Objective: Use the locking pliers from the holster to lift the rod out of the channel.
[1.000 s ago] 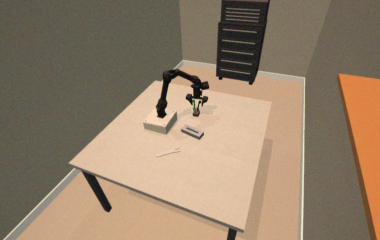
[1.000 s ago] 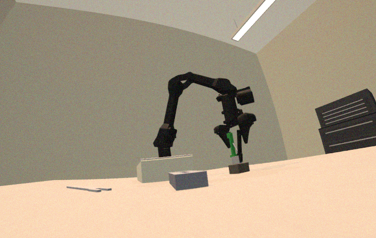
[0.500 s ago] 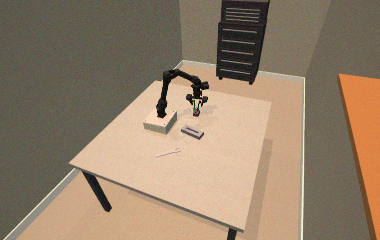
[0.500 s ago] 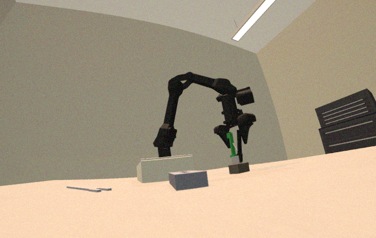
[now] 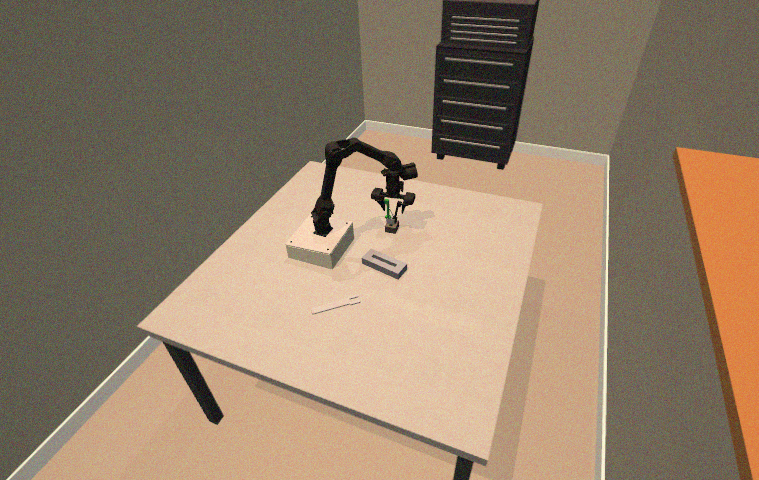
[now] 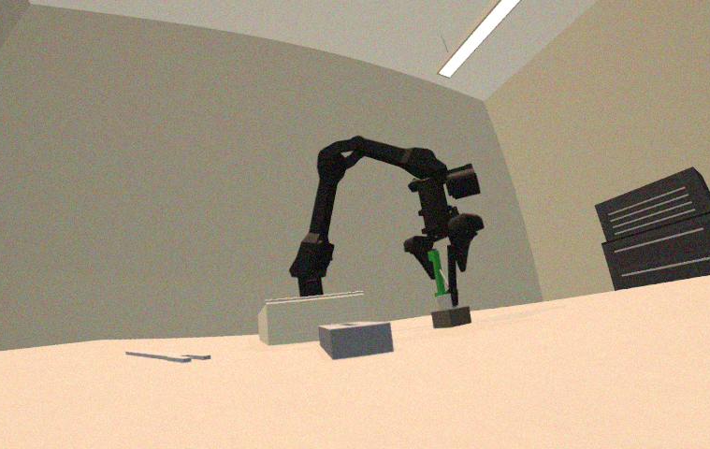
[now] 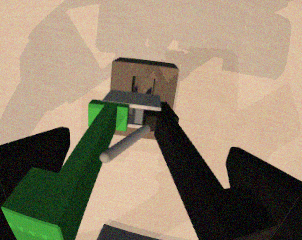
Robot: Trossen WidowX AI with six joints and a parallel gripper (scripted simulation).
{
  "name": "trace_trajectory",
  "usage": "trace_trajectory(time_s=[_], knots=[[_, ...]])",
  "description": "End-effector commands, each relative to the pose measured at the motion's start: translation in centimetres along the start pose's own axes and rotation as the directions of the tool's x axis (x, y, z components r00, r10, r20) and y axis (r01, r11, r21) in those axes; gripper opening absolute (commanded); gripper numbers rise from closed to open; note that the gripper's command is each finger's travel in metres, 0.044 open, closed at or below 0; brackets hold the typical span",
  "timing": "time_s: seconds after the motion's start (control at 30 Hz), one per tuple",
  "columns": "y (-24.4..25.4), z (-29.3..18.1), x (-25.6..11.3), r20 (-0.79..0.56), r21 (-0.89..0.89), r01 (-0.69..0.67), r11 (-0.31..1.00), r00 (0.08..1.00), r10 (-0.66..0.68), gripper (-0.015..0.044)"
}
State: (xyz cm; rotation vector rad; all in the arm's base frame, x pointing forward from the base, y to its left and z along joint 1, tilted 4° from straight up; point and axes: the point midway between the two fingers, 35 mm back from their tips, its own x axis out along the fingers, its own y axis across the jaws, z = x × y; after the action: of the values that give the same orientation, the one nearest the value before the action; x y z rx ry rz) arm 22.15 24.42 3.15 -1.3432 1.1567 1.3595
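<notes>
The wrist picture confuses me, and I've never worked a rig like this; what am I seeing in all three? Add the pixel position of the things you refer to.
The machine is one black arm (image 5: 328, 178) (image 6: 323, 209) on a pale box, ending in a two-fingered tool (image 5: 393, 205) (image 6: 446, 272).

The top picture looks down on the table (image 5: 431, 356) (image 6: 458, 400); the exterior one looks across it from low down; the wrist one looks down past the fingers.

The pliers, one handle green (image 5: 387, 209) (image 6: 436, 272) (image 7: 86, 155), stand in a dark holster (image 5: 391, 227) (image 6: 451, 317) (image 7: 163, 75). Nearby lie a grey slotted block (image 5: 394, 268) (image 6: 355, 340) and a thin forked piece (image 5: 332, 308) (image 6: 158, 356).

Nothing is held: the tool is open around the handles.
</notes>
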Motion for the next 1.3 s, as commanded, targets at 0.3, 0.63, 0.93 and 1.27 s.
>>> trace_trajectory(time_s=[0.3, 0.63, 0.93, 1.27], knots=[[0.05, 0.02, 0.09, 0.001, 0.005, -0.003, 1.000, 1.000, 0.003, 0.0380], [0.05, 0.02, 0.09, 0.001, 0.005, -0.003, 1.000, 1.000, 0.003, 0.0367], [0.05, 0.02, 0.09, 0.001, 0.005, -0.003, 1.000, 1.000, 0.003, 0.0355], [0.05, 0.02, 0.09, 0.001, 0.005, -0.003, 1.000, 1.000, 0.003, 0.0341]])
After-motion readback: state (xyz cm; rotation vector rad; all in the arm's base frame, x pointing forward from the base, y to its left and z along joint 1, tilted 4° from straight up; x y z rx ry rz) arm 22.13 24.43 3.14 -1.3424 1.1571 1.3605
